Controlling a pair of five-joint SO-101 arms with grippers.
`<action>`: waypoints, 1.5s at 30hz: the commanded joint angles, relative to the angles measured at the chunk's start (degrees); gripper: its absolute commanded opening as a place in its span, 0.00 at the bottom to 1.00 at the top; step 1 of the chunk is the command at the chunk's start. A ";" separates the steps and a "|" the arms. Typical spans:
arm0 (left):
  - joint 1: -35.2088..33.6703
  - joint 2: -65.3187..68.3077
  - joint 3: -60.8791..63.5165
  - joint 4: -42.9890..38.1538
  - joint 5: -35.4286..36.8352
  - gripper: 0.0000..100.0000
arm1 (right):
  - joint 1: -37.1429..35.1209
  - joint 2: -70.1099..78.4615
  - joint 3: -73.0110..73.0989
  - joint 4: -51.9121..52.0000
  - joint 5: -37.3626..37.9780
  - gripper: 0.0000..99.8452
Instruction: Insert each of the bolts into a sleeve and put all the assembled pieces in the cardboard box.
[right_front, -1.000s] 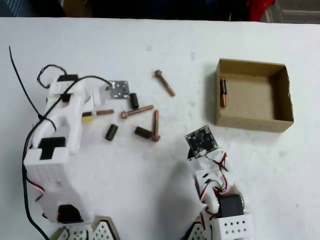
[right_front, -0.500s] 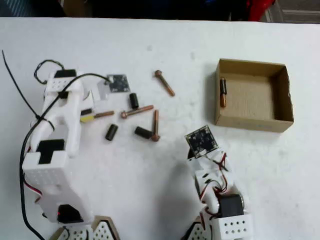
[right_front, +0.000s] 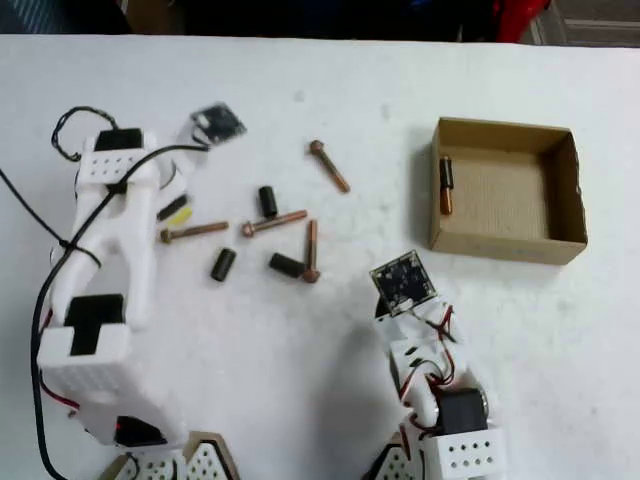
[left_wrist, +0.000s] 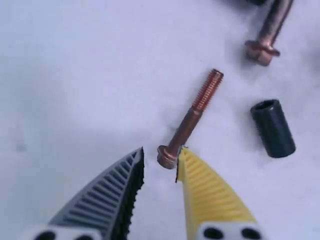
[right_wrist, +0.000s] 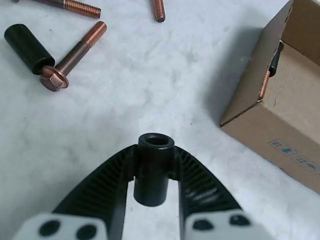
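Close the open left fingers (left_wrist: 202, 187) squarely at the head of the bolt (left_wrist: 192, 114); right fingers (right_wrist: 197, 186) grip a sleeve (right_wrist: 154, 172) upright

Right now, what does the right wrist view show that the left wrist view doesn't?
Right wrist only: the right end effector shut on an upright sleeve, and the cardboard box with a sleeved bolt inside.
Left wrist only: the left end effector, open, tips either side of a copper bolt at its head.
Both: the white table, with loose bolts and a lying sleeve; I can't tell whether they're the same ones.
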 joint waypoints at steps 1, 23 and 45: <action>-0.13 -5.23 -2.29 0.79 20.22 0.14 | 0.04 -0.66 -0.09 -1.36 0.62 0.02; 5.85 -6.02 -9.85 17.67 58.90 0.14 | 0.22 -0.66 0.00 -1.36 0.62 0.02; 5.76 -5.41 -6.07 17.32 68.92 0.14 | 0.22 -0.66 0.00 -1.36 0.62 0.02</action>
